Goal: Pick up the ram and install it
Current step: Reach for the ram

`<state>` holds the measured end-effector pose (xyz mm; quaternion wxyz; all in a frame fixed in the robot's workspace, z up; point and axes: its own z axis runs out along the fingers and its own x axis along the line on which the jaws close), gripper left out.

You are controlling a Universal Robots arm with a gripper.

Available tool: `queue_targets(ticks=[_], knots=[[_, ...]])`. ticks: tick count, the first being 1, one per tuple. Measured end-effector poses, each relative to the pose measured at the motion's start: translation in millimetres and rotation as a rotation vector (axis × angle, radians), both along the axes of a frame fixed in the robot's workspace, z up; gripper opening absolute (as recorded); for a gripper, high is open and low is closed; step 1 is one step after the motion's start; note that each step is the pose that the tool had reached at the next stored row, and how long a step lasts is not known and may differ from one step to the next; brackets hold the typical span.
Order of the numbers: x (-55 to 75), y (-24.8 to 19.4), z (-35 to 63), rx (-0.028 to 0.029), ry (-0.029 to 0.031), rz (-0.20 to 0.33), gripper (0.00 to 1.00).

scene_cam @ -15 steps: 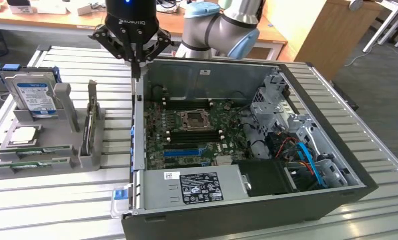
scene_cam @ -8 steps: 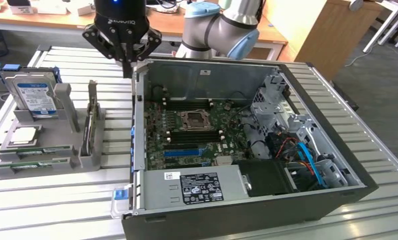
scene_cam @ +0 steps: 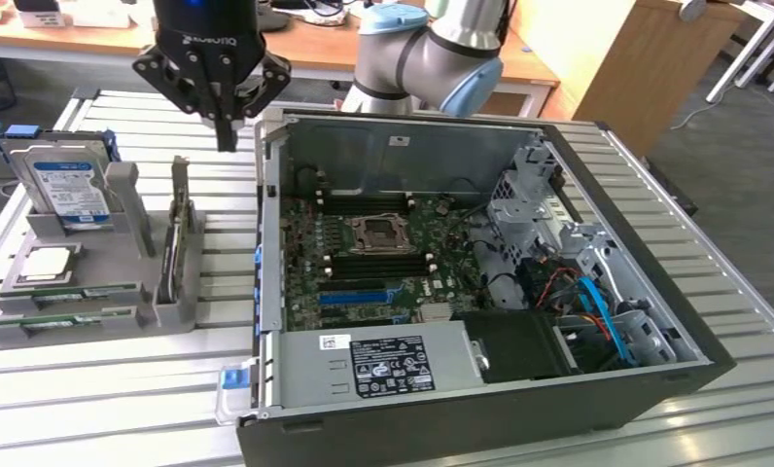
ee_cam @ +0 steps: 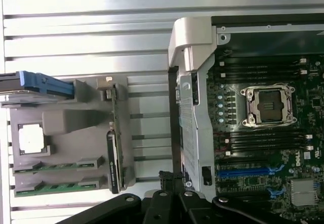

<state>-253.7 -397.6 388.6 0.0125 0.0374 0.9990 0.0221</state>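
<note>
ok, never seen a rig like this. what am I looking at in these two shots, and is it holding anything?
It is a single robot arm ending in a black gripper. One picture comes from a camera off the arm that sees the whole bench. The other comes from a camera on the wrist.

On the slatted metal table stands an open computer case with its motherboard exposed. Beside it is a grey holder. The holder carries a blue-labelled hard drive, a square processor chip and the ram, a thin stick standing on edge.

The gripper is shut and holds nothing. It hangs roughly over the gap between holder and case, and the ram is untouched.
</note>
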Motion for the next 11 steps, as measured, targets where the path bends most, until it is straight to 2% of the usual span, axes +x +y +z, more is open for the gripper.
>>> queue_targets(ticks=[11], knots=[[-27.5,0.7,-0.9,0.0,0.0004,0.0,0.11]])
